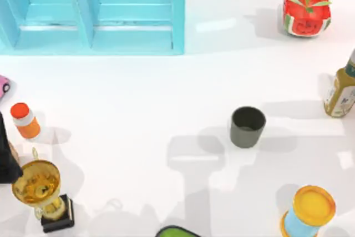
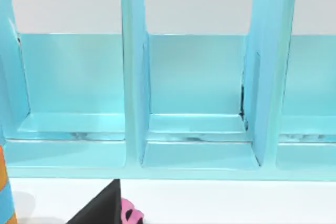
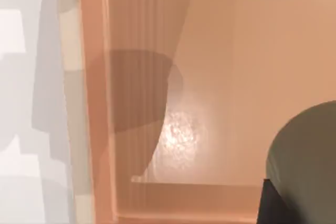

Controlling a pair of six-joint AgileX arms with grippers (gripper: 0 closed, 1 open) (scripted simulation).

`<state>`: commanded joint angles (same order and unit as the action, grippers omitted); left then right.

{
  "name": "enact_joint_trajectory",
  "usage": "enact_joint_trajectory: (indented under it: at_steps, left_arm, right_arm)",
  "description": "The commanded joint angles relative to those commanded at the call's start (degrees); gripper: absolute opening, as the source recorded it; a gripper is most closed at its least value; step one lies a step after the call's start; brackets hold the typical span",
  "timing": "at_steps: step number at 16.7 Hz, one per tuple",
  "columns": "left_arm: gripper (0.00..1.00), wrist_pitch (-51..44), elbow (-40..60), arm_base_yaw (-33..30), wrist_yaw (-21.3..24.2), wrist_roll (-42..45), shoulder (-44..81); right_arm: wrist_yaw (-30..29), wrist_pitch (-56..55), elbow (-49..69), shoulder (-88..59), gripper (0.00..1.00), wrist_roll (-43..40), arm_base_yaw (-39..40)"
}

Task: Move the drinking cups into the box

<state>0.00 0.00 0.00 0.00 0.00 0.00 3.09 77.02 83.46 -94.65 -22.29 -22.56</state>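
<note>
One cup stands upright on the counter, right of centre, with the light-blue shelf well apart at eleven o'clock. I judge the right claw already holds another cup over the orange box, and next must let it down. I cannot tell how the left claw is set.

Pale orange-tan floor surface across most of view, glossy highlight patch near middle. Darker orange vertical strip running down beside it, meeting horizontal orange band low down. White-grey table edge on far side of strip, soft grey shadows across it. Rounded shadow over orange surface. Dull grey-green curved object at corner, black shape just beside it; a cup held in the claw.
</note>
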Motion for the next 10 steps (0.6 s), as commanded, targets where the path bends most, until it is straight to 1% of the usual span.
enact_joint_trajectory:
  at_steps: [2, 5, 10]
  left_arm:
    - [1.0, 0.0, 0.0, 0.0, 0.0, 0.0, 0.0]
    - [1.0, 0.0, 0.0, 0.0, 0.0, 0.0, 0.0]
    - [1.0, 0.0, 0.0, 0.0, 0.0, 0.0, 0.0]
  right_arm:
    - [0.06, 1.05, -5.73, 5.66, 0.0, -3.74, -4.04]
    - [0.64, 1.78, -10.58, 11.91, 0.0, -7.43, -7.85]
    - [0.91, 1.85, -11.57, 13.46, 0.0, -8.29, -8.66]
